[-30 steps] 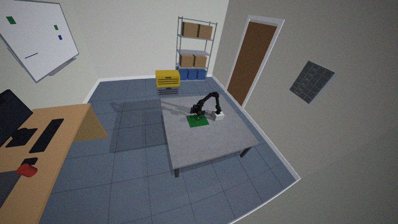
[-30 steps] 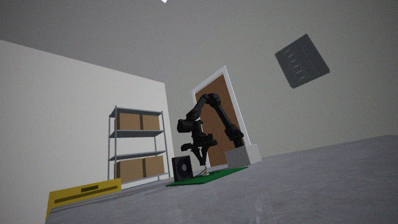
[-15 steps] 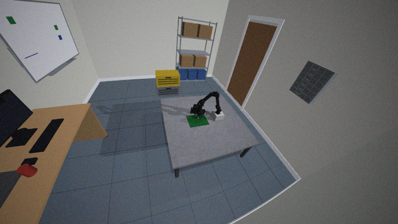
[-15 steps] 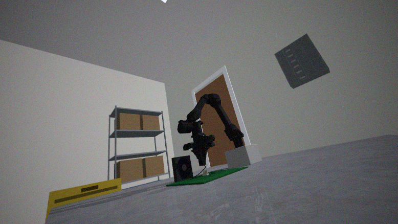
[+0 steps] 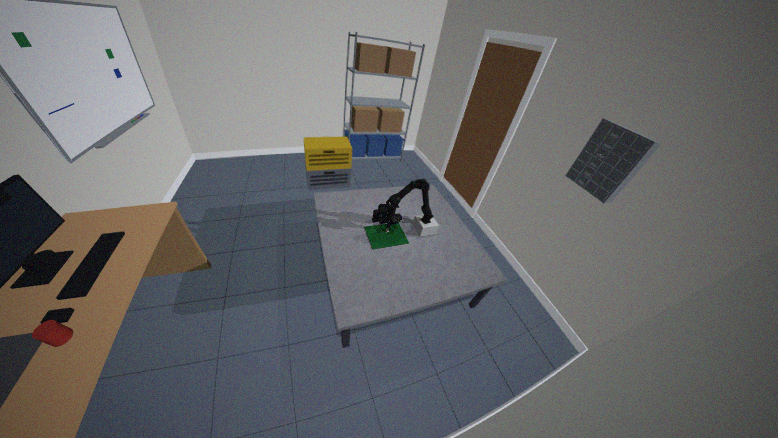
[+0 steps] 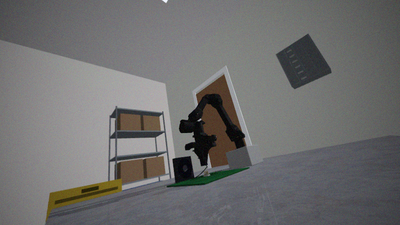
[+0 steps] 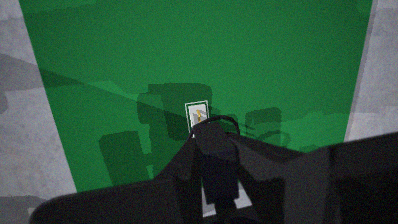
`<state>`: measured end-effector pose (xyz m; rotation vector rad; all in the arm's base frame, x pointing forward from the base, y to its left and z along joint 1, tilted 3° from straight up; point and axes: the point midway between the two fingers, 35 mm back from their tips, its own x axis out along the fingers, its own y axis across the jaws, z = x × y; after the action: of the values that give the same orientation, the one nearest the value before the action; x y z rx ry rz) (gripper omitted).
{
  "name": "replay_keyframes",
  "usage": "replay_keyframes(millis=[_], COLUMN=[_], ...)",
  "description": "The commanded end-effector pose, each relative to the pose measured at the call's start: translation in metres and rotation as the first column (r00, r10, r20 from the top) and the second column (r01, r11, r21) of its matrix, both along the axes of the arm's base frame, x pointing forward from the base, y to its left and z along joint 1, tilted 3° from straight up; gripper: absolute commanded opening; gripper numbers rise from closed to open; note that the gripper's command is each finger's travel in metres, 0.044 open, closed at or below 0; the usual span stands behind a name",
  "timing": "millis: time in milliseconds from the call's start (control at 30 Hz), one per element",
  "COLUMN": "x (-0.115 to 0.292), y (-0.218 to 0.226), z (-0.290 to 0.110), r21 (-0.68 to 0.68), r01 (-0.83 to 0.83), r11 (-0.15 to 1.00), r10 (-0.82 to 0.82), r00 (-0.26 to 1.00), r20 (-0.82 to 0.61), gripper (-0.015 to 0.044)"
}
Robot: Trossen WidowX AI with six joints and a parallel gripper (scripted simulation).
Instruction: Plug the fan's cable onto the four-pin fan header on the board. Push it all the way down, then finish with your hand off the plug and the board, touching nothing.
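Observation:
The green board (image 5: 385,239) (image 6: 223,174) (image 7: 200,45) lies flat on the table. The small white fan header (image 6: 206,174) (image 7: 198,111) stands on it with its golden pins bare. My gripper (image 5: 387,225) (image 6: 204,164) (image 7: 209,141) is shut on the dark cable plug (image 7: 209,132), pointing down a little above the header. In the wrist view the plug covers the header's near end; whether it lines up with the pins cannot be told. The black cable (image 6: 200,173) (image 7: 231,119) curves from the plug towards the black fan (image 6: 181,169), which stands upright behind the board.
The arm's white base block (image 5: 427,227) (image 6: 239,158) stands on the grey table (image 5: 413,282) (image 6: 279,189) beside the board. A yellow cabinet (image 5: 327,146) and a shelf rack (image 5: 376,102) (image 6: 137,134) are beyond the table. A desk (image 5: 130,239) stands apart on the left.

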<state>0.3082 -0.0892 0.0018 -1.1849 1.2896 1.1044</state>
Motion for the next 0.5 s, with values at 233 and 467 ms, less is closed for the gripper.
replay_keyframes(millis=[233, 467], x=[-0.001, -0.001], y=[0.001, 0.000], z=[-0.013, -0.022], r21=[0.001, 0.001], r01=[0.006, 0.010], r11=[1.000, 1.000], r10=[-0.006, -0.010], r00=[1.000, 1.000], r20=[-0.001, -0.001], gripper=[0.0000, 0.0000])
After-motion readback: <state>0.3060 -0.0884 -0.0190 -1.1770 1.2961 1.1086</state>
